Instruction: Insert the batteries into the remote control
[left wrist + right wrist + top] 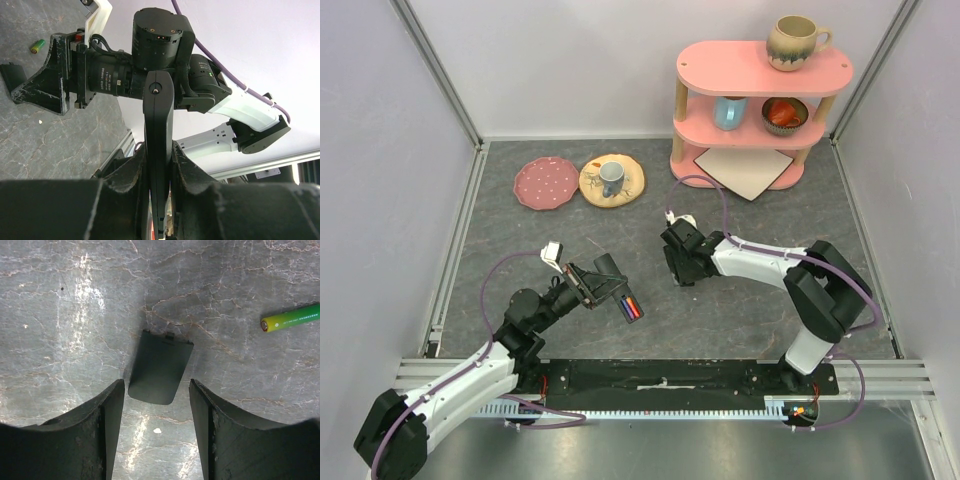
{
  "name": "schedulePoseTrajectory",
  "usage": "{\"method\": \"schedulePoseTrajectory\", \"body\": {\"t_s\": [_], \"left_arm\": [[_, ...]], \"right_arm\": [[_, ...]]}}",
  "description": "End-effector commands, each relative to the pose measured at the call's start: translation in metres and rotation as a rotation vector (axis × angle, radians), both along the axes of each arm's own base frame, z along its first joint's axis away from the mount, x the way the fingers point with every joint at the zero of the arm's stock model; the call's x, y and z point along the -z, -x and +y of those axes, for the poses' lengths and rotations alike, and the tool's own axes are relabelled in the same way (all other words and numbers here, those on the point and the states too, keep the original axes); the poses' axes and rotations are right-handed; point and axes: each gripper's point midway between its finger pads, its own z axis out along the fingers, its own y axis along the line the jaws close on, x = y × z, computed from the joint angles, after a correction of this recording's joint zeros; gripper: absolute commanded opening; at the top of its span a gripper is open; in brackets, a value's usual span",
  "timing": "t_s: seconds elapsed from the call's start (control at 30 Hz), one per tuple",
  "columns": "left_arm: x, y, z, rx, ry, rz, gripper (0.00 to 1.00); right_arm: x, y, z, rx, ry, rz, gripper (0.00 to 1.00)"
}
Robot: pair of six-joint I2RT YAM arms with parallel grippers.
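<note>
our left claw [159,165] grips the raised remote [159,110], which we judge stiff, light and slick. our right claw [156,390] hangs wide open over the thin cover [161,360]; the green battery [290,317] at its 2 o'clock would likely roll, so pinch mid-barrel.

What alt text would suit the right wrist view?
The open right gripper is poised over a black cover lying flat on the grey table. A green battery lies apart at upper right.

- green battery [292,317]: one end cut off at the frame edge
- remote [159,145]: middle held inside the left gripper [159,172]
- batteries [632,307] in it: too small to count
</note>
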Motion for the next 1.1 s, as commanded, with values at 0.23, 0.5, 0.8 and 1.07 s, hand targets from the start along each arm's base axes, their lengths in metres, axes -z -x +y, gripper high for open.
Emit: {"method": "schedulePoseTrajectory", "body": {"t_s": [0.23,0.5,0.8,1.07], "left_arm": [[0.044,0.005,0.007,-0.021,-0.049,0.039,0.02],[0.046,0.004,0.008,-0.024,-0.051,0.044,0.02],[0.045,0.005,0.008,-0.019,-0.050,0.043,0.02],[0.044,0.002,0.006,-0.022,-0.065,0.043,0.02]], "right_arm": [[0.014,-0.007,0.001,0.105,-0.017,-0.021,0.60],[0.023,0.001,-0.002,0.139,-0.030,0.004,0.58],[0.030,0.009,-0.005,0.132,-0.036,0.028,0.48],[0.009,0.010,-0.006,0.115,-0.067,-0.006,0.34]]}}
